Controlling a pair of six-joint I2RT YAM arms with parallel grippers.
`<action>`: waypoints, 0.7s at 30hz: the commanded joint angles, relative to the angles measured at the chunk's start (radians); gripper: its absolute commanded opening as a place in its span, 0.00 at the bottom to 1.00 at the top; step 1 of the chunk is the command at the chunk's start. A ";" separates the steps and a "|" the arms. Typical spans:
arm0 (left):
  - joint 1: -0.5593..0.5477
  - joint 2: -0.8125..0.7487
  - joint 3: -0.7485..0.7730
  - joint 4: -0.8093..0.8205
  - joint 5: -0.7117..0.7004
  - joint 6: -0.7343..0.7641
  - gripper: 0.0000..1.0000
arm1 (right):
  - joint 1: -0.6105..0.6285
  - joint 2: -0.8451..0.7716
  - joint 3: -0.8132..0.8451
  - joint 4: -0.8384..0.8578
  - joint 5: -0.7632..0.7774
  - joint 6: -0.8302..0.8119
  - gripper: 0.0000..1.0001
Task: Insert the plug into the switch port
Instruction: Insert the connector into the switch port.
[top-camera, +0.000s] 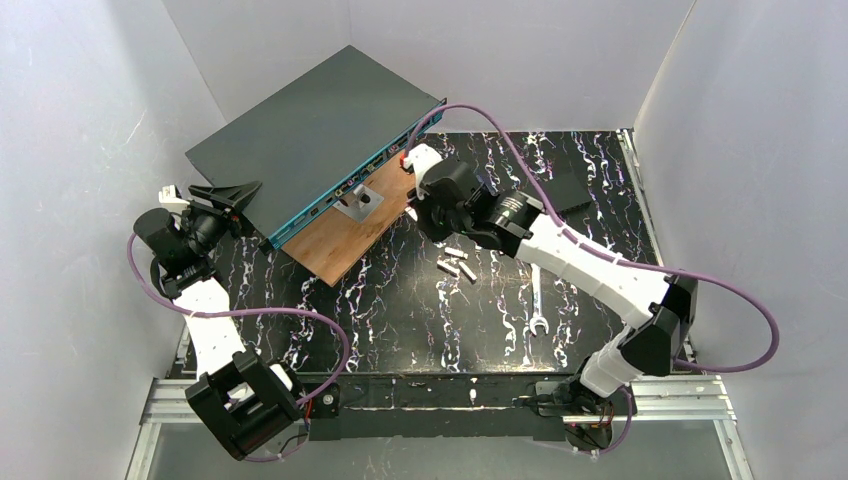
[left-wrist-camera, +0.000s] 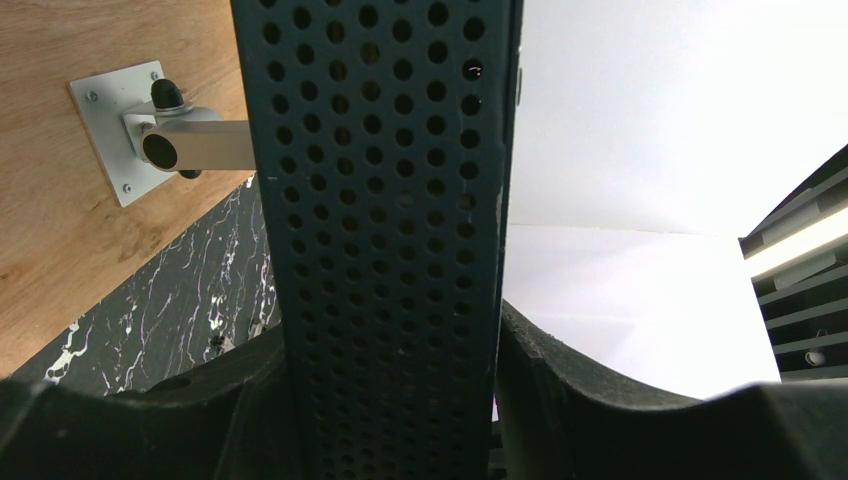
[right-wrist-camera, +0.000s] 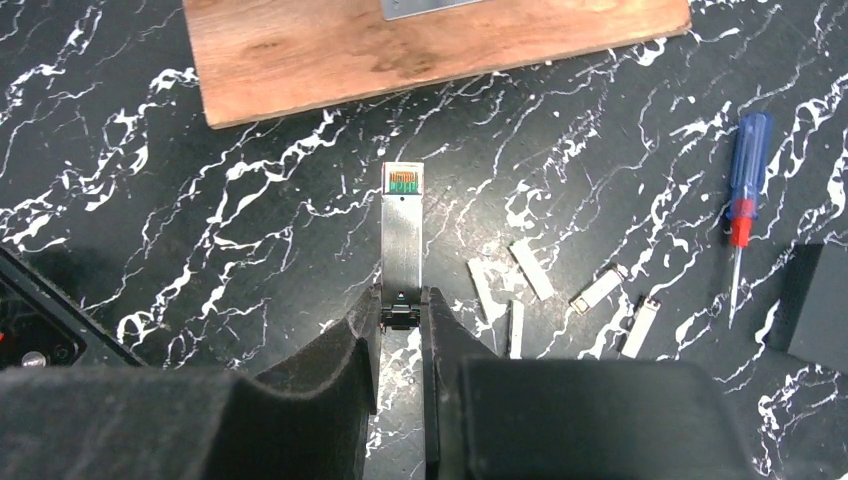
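While the left gripper (top-camera: 226, 193) stands clamped on the perforated short side of the switch (top-camera: 315, 135), a large flat dark grey rectangular metal box at 11 o'clock on the black white-veined table (top-camera: 420, 320), the right gripper (right-wrist-camera: 402, 300) is closed on the rear end of the plug (right-wrist-camera: 402, 235), a slim silver metal module with a coloured contact tip.

Top view: the right gripper sits just beside the far end of the switch's long teal port edge (top-camera: 362, 180), near 12 o'clock on the table. The switch looks tilted, its near side over the brown wooden board (right-wrist-camera: 430, 40).

Right wrist view: the plug tip points to 12 o'clock, toward the board. No port shows in this view, so alignment cannot be confirmed from it.

Step in hand (judged): bring the tip to a port and push it home.

Notes for a clean insertion:
- Turn the wrist until the plug's long axis is square to the teal edge; a skewed entry would likely jam on the port mouth.
- Match the plug's flat faces to the slot before any push.
- Advance slowly along that axis only, with the left clamp bracing the box against the push.
- Grip is at the tail, so the long free tip may pivot; avoid side loads.

Small loose silver modules (right-wrist-camera: 530, 268) lie at 3 o'clock of the plug, and a blue-and-red screwdriver (right-wrist-camera: 745, 180) lies farther out.
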 joint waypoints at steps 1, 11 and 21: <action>-0.022 -0.024 -0.012 -0.017 0.090 0.079 0.00 | 0.021 0.035 0.102 -0.006 -0.027 -0.036 0.01; -0.021 -0.025 -0.012 -0.017 0.088 0.079 0.00 | 0.049 0.138 0.258 0.028 -0.078 -0.082 0.01; -0.022 -0.024 -0.012 -0.018 0.090 0.079 0.00 | 0.065 0.226 0.385 0.034 -0.112 -0.097 0.01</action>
